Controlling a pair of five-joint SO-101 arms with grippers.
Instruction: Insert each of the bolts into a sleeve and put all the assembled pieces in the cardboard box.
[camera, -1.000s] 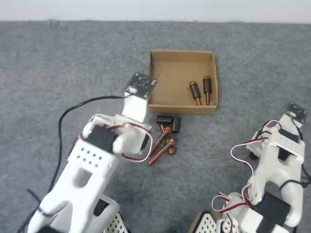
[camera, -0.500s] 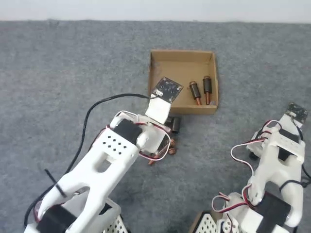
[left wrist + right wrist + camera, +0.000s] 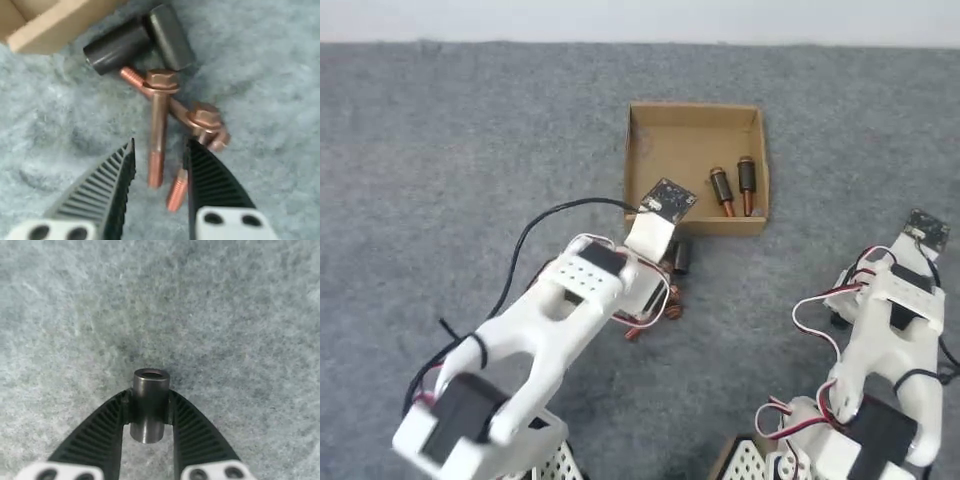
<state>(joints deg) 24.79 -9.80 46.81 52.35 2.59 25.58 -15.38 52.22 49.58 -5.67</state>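
Three copper bolts (image 3: 159, 125) lie crossed on the grey carpet, with two dark sleeves (image 3: 117, 47) just beyond them by the cardboard box (image 3: 45, 25). My left gripper (image 3: 157, 147) hangs open right over the bolts, one shank between its fingers. In the high view the left arm (image 3: 590, 290) covers most of the bolts (image 3: 670, 308); one sleeve (image 3: 680, 257) shows beside it. The cardboard box (image 3: 695, 226) holds two assembled pieces (image 3: 722, 190). My right gripper (image 3: 148, 396) is shut on another dark sleeve (image 3: 150, 385), held upright with its open end up, above bare carpet.
The right arm (image 3: 895, 315) stands at the table's lower right, well away from the box. Grey carpet covers the whole table. Both arm bases sit at the near edge. A black cable (image 3: 535, 235) loops out from the left arm.
My left arm has swung right and down from beside the box's left corner to over the bolt pile. The right arm has stayed where it was, sleeve still held.
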